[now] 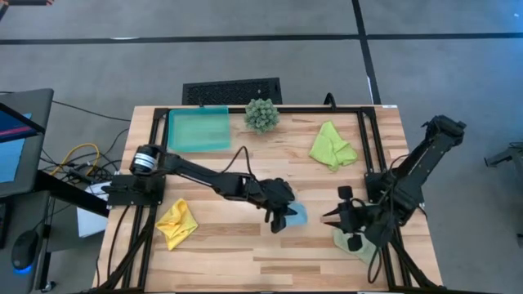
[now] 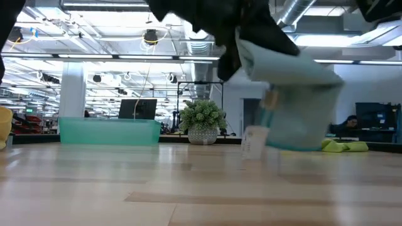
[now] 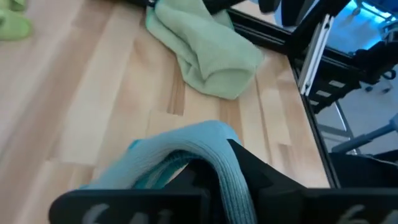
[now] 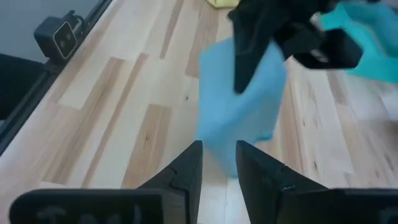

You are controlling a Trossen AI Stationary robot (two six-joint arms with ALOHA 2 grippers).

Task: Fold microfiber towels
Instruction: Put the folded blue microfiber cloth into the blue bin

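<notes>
High view puts the left gripper (image 1: 282,219) near the middle of the table, its fingers clamped on the light blue towel (image 1: 296,215). In the left wrist view that cloth (image 3: 205,149) bulges up in a thick fold between the dark fingers, and in the low view it (image 2: 295,94) hangs below the gripper, its lower edge seemingly just off the wood, though motion blur makes that hard to judge. The left arm reaches in from its base at the left edge of the table.

The right gripper (image 1: 337,214) sits a little to the right of the blue towel, pointing toward it. In the right wrist view its two fingers (image 4: 186,168) stand slightly apart with nothing between them, and the blue cloth (image 4: 239,106) hangs just beyond their tips, under the other arm's gripper (image 4: 261,37).

The pale sage green towel (image 1: 353,243) lies bunched at the near right corner, partly under the right arm; the left wrist view shows it (image 3: 205,53) as a loose heap beside the black frame rail. The lime green towel (image 1: 331,147) lies crumpled at the far right, the yellow towel (image 1: 177,224) crumpled at the near left. At the far edge sit a teal tray (image 1: 198,129) and, to its right, a spiky green plant (image 1: 261,115).
</notes>
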